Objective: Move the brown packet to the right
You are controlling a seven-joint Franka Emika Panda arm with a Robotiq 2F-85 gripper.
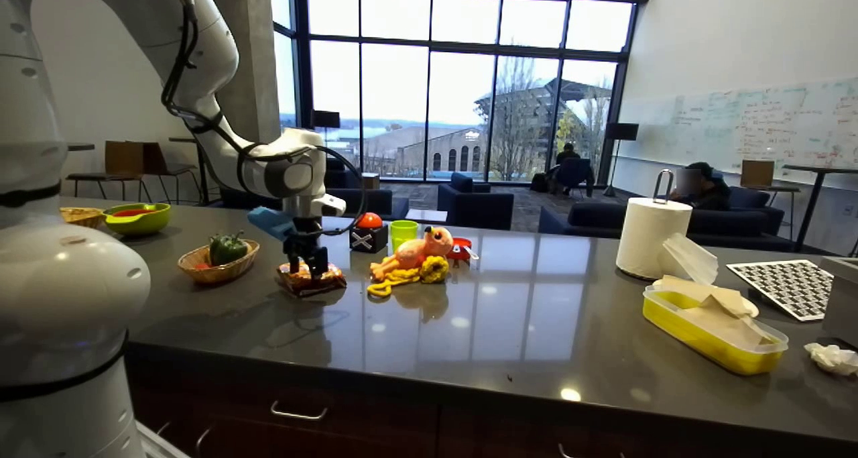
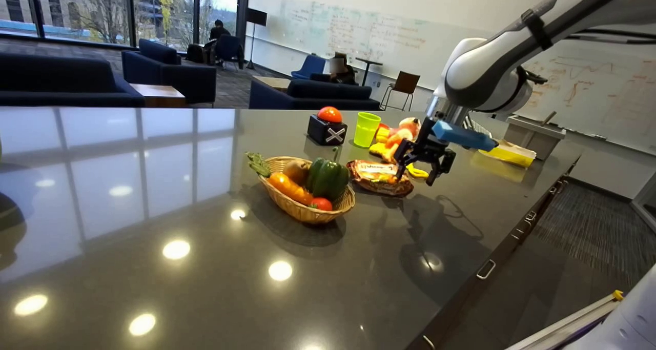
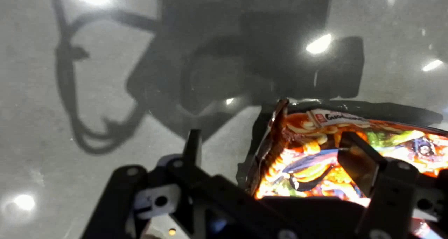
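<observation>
Grey counter (image 2: pixel 359 258): bears the brown packet (image 2: pixel 378 176) flat, between wicker basket (image 2: pixel 303 213) and plush toy (image 1: pixel 417 247); broad side down probably keeps it steady.
Gripper (image 3: pixel 272 143): fingers apart, nothing held; in wrist view one overlaps the packet, one overlaps bare counter, contact unclear. Likely spread to straddle the crimped end.
Wicker basket: walls presumably stop vegetables (image 2: pixel 328 180) rolling.
Packet look: glossy, crinkled, brown-red; orange and green food print, pale lettered strip, dark crimp sticking up.

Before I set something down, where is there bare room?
Free: the counter between pink plush toy and paper towel roll; also from vegetable basket toward the windows. Crowded: between basket and toy, around the brown packet and open gripper.
</observation>
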